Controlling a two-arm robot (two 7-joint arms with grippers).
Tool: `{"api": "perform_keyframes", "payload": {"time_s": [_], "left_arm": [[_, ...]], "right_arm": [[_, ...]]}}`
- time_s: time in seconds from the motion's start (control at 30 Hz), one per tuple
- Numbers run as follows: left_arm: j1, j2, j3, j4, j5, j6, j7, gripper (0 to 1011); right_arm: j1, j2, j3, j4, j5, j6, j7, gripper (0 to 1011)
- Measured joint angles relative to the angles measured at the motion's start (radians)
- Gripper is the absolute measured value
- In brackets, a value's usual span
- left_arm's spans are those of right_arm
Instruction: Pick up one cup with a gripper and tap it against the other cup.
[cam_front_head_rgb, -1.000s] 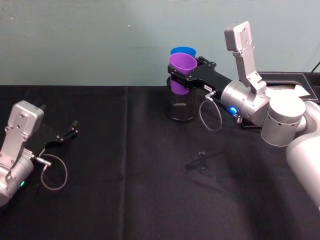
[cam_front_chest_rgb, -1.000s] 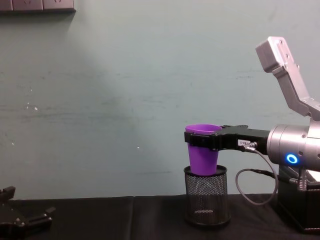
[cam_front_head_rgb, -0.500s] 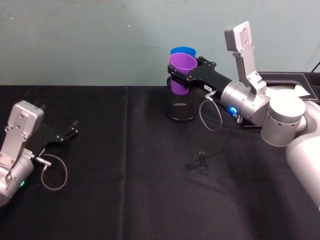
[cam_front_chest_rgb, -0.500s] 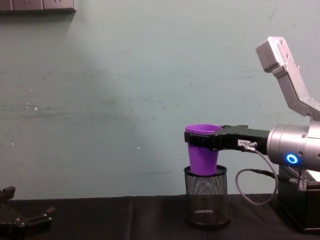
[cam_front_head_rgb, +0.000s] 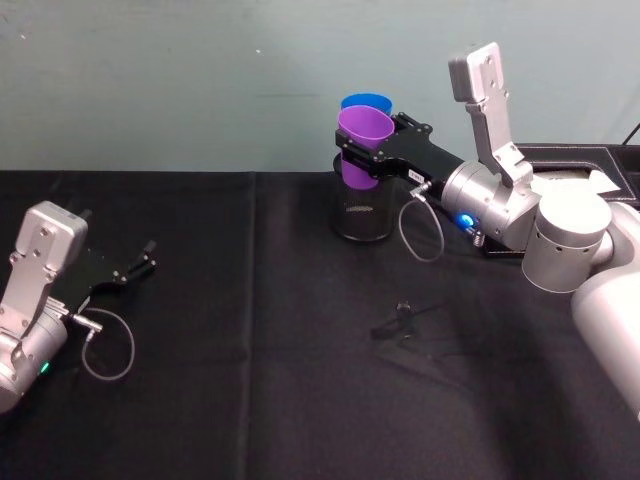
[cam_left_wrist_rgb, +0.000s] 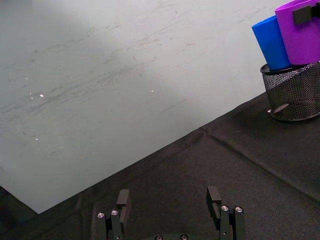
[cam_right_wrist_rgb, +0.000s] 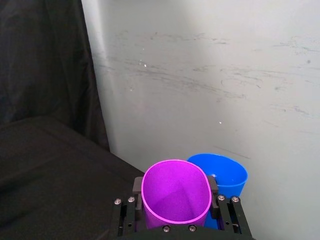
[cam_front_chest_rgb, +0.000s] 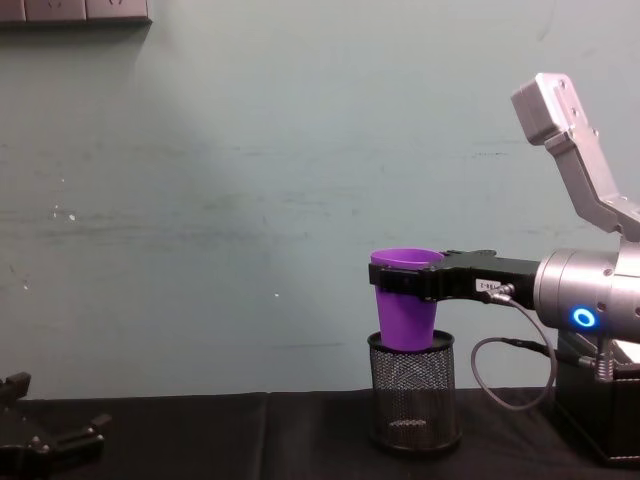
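Note:
The purple cup (cam_front_head_rgb: 362, 130) hangs with its base just inside the rim of a black wire-mesh pot (cam_front_head_rgb: 362, 215), and my right gripper (cam_front_head_rgb: 370, 142) is shut on it below the rim. In the chest view the purple cup (cam_front_chest_rgb: 405, 310) is upright over the pot (cam_front_chest_rgb: 412, 395). The blue cup (cam_front_head_rgb: 365, 102) stands in the pot just behind it. In the left wrist view the blue cup (cam_left_wrist_rgb: 271, 42) leans in the pot and meets the purple cup (cam_left_wrist_rgb: 300, 35). My left gripper (cam_left_wrist_rgb: 168, 197) is held open above the table at the far left (cam_front_head_rgb: 140, 262).
A black box (cam_front_head_rgb: 570, 160) sits at the back right under my right arm. A small dark object (cam_front_head_rgb: 403, 320) lies on the black cloth (cam_front_head_rgb: 250, 380) in front of the pot. The pale wall (cam_front_chest_rgb: 250, 200) stands right behind the cups.

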Motion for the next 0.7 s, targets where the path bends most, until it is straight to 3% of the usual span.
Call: {"api": "perform_keyframes", "payload": {"time_s": [0.7], "left_arm": [[0.000,0.000,0.000,0.000,0.000,0.000,0.000,1000]], "right_arm": [[0.000,0.000,0.000,0.000,0.000,0.000,0.000,730]]}}
